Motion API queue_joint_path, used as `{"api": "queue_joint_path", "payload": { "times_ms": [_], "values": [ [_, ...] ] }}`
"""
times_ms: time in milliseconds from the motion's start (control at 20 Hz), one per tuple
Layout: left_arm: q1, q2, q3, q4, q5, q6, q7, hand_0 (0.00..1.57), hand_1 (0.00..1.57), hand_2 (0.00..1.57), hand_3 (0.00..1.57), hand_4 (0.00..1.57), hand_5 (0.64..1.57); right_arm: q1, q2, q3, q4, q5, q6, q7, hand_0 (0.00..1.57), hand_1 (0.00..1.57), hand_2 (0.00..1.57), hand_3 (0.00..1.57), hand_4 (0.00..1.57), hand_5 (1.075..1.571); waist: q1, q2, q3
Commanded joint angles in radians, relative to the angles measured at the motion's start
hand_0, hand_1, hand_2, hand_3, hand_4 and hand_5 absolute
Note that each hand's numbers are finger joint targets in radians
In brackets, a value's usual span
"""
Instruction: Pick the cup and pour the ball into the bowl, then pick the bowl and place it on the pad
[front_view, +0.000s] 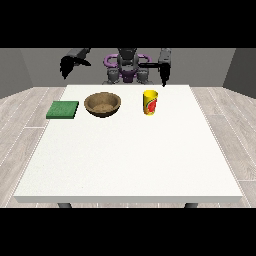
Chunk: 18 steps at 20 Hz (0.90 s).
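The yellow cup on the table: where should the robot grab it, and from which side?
Probably around the side wall of the yellow cup, near mid-height. It stands upright with its mouth open, and the hand at the view's right hangs just behind it, so coming from the robot's side seems simplest.

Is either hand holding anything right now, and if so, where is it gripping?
Nothing is held. Both hands hang above the table's far edge, apart from the yellow cup, wooden bowl and green pad.

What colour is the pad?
Green; the pad shows best in the front view, left of the bowl.
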Motion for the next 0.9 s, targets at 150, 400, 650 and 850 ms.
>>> {"api": "queue_joint_path", "payload": {
  "times_ms": [150,400,650,850],
  "values": [
    [-0.03,-0.03,0.073,0.279,0.01,-0.003,-0.268,0.0,0.0,0.0,0.0,0.0,1.486,-0.053,-0.05,-0.034,0.03,-0.028,0.04,-0.015,0.0,0.0,0.0,0.0,0.19,1.571,-0.037,0.045,-0.0002],
    [-0.144,0.009,0.142,0.449,0.025,-0.01,-0.324,0.0,0.0,0.0,0.0,0.0,1.457,-0.062,-0.058,-0.036,0.063,-0.033,0.061,-0.035,0.0,0.0,0.0,0.0,0.21,1.571,-0.063,0.043,-0.0001],
    [-0.155,-0.029,0.158,0.579,0.017,0.026,-0.462,0.0,0.0,0.0,0.0,0.0,1.448,-0.085,-0.126,-0.091,0.082,-0.078,0.11,-0.021,0.0,0.0,0.0,0.0,0.15,1.571,-0.081,0.059,-0.0001],
    [-0.184,0.037,0.203,0.655,-0.016,0.079,-0.548,1.19,1.19,1.57,1.42,0.75,1.559,-0.16,-0.189,-0.142,0.055,-0.146,0.131,0.047,0.0,0.0,0.0,0.0,0.0,1.571,-0.119,0.132,-0.0005]
  ]
}}
